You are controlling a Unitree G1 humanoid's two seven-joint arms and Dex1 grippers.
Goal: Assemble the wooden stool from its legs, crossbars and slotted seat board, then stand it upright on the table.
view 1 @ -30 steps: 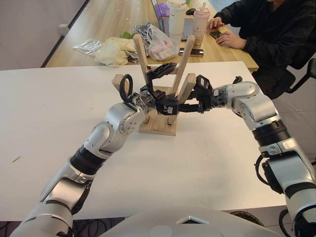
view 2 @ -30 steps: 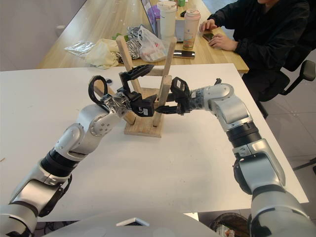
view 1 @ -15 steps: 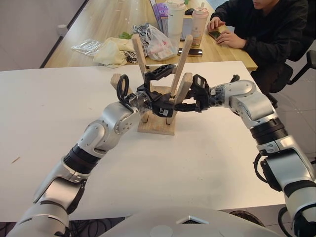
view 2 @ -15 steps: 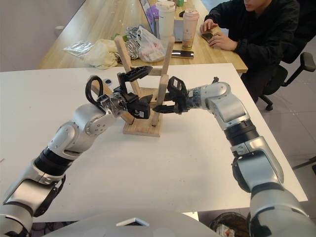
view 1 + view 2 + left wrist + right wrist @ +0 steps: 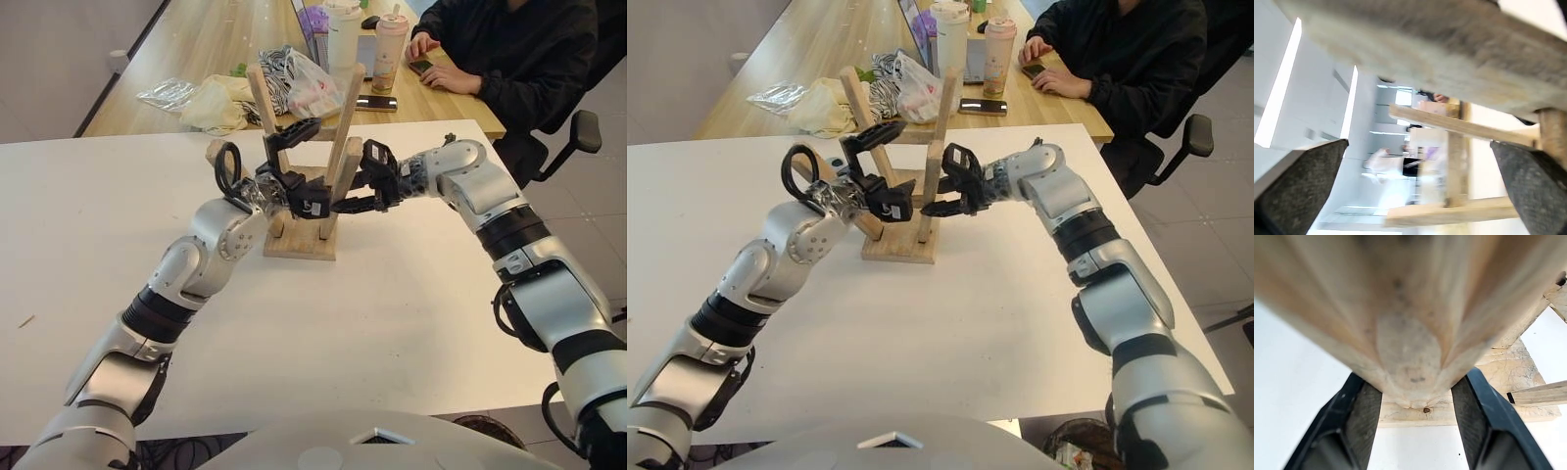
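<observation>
The stool (image 5: 338, 108) sits upside down toward 12 o'clock on the tabletop (image 5: 411, 323), with its seat (image 5: 294, 243) flat down and its legs pointing up. The left arm stretches in from 7 o'clock with the elbow slightly bent and the wrist rolled. The left gripper (image 5: 312, 166) stands one finger above the other, jaws gaping wide among the legs and clamped on nothing. The right arm rises from 4 o'clock, bends at the elbow and runs in from 3 o'clock. The right gripper (image 5: 350, 178) is pressed against both sides of the near leg (image 5: 345, 157).
</observation>
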